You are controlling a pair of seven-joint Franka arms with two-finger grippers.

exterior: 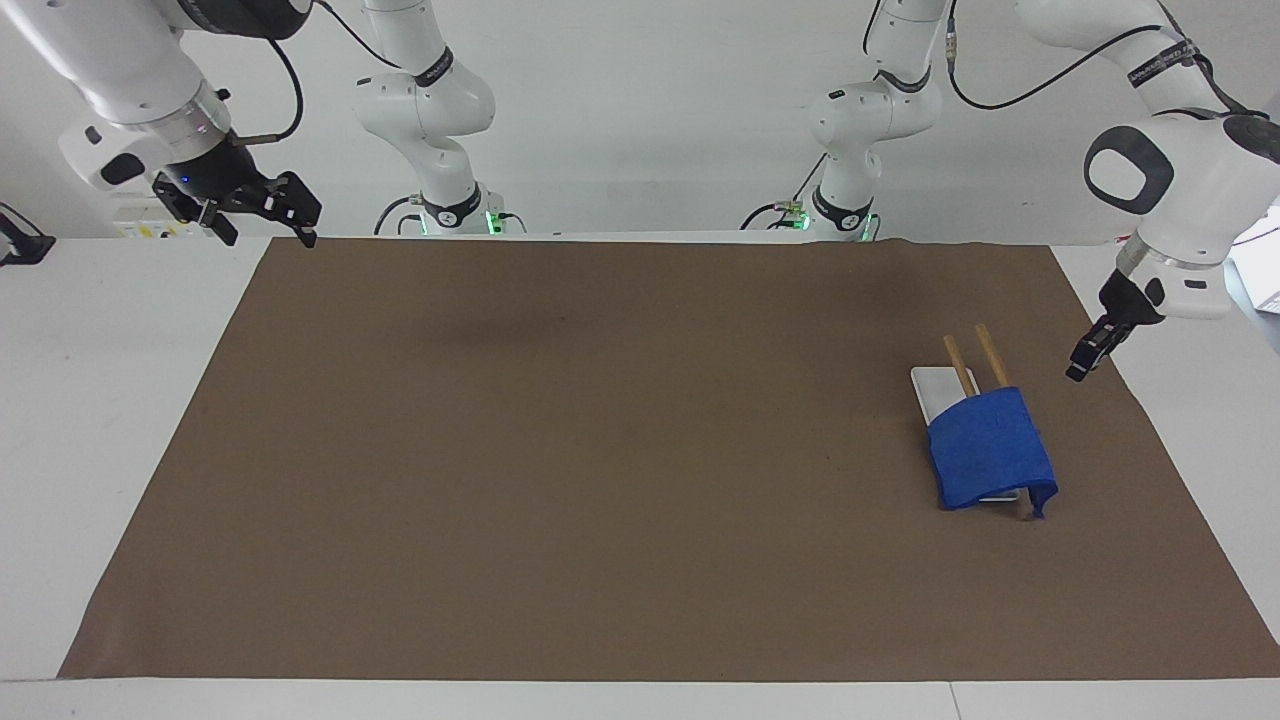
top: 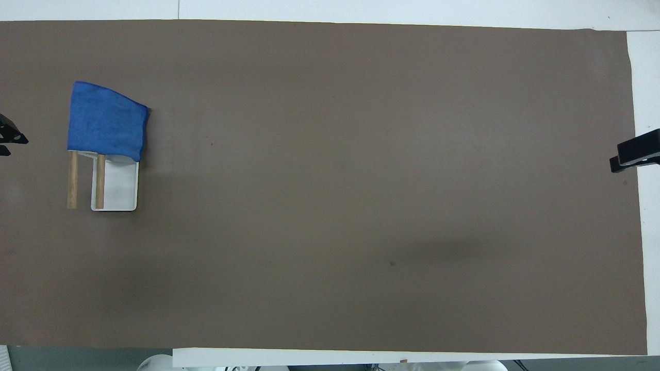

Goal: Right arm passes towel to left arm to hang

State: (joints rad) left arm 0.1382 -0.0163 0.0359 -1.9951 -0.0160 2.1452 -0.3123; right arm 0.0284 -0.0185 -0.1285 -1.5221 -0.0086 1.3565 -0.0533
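The blue towel (exterior: pixel 985 445) hangs draped over the two wooden bars (exterior: pixel 990 355) of a small rack with a white base (exterior: pixel 933 385), at the left arm's end of the table; it also shows in the overhead view (top: pixel 105 121). My left gripper (exterior: pixel 1078 370) is beside the rack, a short way from the towel, open and empty; its tips show at the overhead view's edge (top: pixel 10 141). My right gripper (exterior: pixel 270 235) waits open and empty, raised over the middle of the mat's edge at the right arm's end (top: pixel 626 154).
A brown mat (exterior: pixel 600 450) covers most of the white table. The rack's bars (top: pixel 72 180) stick out bare from under the towel toward the robots.
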